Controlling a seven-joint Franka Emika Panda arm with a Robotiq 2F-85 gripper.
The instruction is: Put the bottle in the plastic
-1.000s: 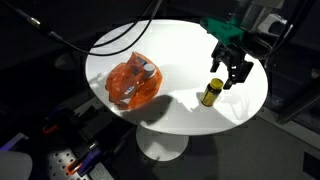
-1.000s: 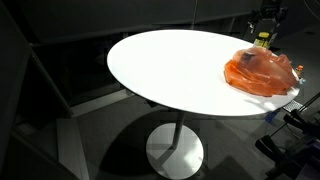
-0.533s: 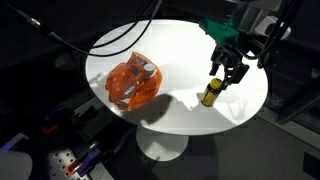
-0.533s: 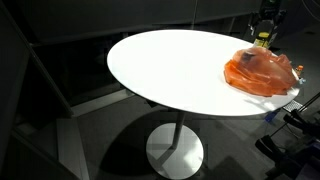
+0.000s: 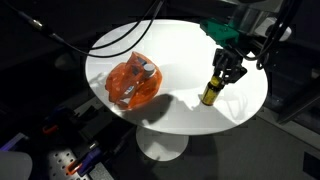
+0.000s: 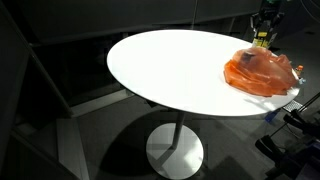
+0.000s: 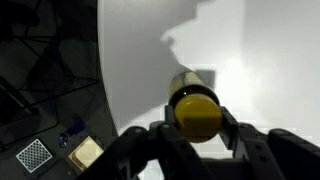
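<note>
A small dark bottle with a yellow cap stands upright on the round white table, near its edge. My gripper comes down from above and is shut on the bottle's top. In the wrist view the yellow cap sits between the two black fingers, which press on both sides. The orange plastic bag lies crumpled on the table's other side, holding several round items. In an exterior view the bag hides most of the bottle, and the gripper shows just above it.
The table stands on a single white pedestal. Dark cables run in front of it. Small clutter lies on the floor beside the base. The table edge falls off to dark floor in the wrist view.
The gripper has come down over the bottle's top and its fingers have closed from wide open onto the cap. The bottle and bag have not moved.
</note>
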